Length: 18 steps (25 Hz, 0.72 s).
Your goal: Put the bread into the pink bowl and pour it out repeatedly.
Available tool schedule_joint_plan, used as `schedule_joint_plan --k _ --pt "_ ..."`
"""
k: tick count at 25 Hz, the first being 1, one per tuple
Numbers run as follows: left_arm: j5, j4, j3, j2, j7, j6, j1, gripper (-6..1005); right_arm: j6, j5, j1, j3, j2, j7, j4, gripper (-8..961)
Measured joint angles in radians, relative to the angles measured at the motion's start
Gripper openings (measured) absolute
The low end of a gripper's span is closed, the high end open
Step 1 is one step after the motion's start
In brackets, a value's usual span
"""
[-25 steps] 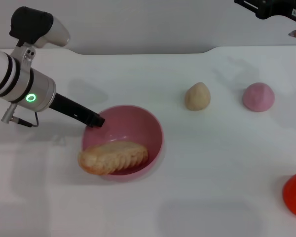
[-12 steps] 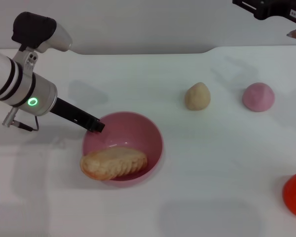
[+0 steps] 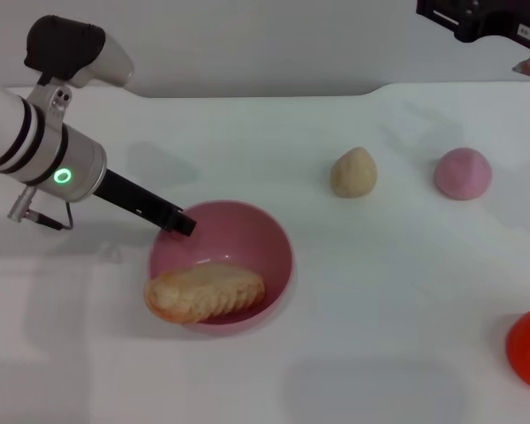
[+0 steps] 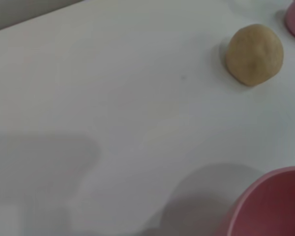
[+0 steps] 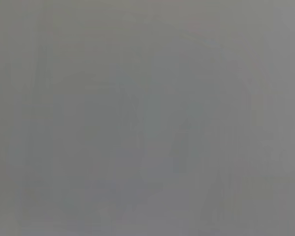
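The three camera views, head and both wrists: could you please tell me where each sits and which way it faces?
Head view: from the robot's head, looking forward and down at the white table; the left gripper is at the pink bowl's far rim, the bread lies across its near rim, and the right arm is parked at top right.
Left wrist view: from the left wrist, looking over the table; no fingers show.
Right wrist view: only a featureless grey surface.
Shared: head and left wrist views both show the bowl and the beige lump.
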Motion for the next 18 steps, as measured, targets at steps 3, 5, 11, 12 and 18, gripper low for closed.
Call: schedule_joint_plan --k 3,5,11,12,18 --pt "-0.003 0.013 -0.006 0.001 -0.007 0.005 -0.004 281 0.002 0.001 0.002 0.0 -0.001 0.0 0.014 618" --pt "-0.006 0.032 -0.011 0.001 -0.011 0.007 -0.004 326 0.003 0.001 0.003 0.0 -0.002 0.0 0.02 617" --pt "-0.02 0.144 -0.062 -0.003 -0.008 0.015 0.012 463 0.004 0.001 0.005 0.007 -0.002 0.0 0.037 617" --pt "-0.03 0.163 -0.07 -0.003 -0.003 0.013 0.016 486 0.004 0.001 0.006 0.009 -0.002 0.0 0.041 617" --pt "-0.207 0.273 -0.132 -0.003 0.109 -0.068 0.071 701 0.004 0.001 0.015 0.022 -0.002 0.0 0.079 617"
